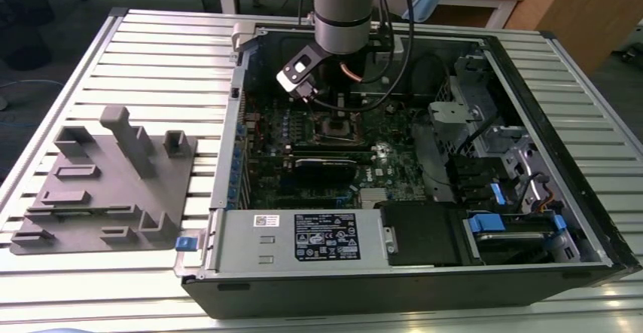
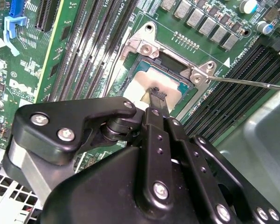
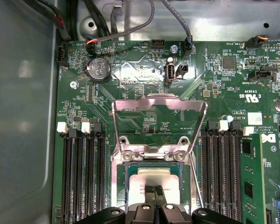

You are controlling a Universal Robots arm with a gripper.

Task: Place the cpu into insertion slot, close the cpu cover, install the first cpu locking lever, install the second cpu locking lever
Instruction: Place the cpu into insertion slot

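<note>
Slatted metal table (image 1: pixel 131 39) carries an open computer case (image 1: pixel 402 291), and my arm (image 1: pixel 342 9) comes down into it from twelve o'clock in the exterior view. The cpu (image 3: pixel 154 176) lies flat in the insertion slot (image 3: pixel 126 184), silvery top up. My end effector (image 3: pixel 154 190) hangs right over it, its fingertips (image 2: pixel 157 94) drawn together, gripping nothing and at or just above the chip's top. The cpu cover (image 3: pixel 159 98) stands swung open off the slot, green board showing through its opening. In the second wrist view a thin locking lever (image 2: pixel 252 83) reaches out from a corner of the slot. Long black memory slots (image 3: pixel 84 172) flank the socket on both sides. A grey fixture (image 1: pixel 111 182) rests on the table at the case's nine o'clock.
</note>
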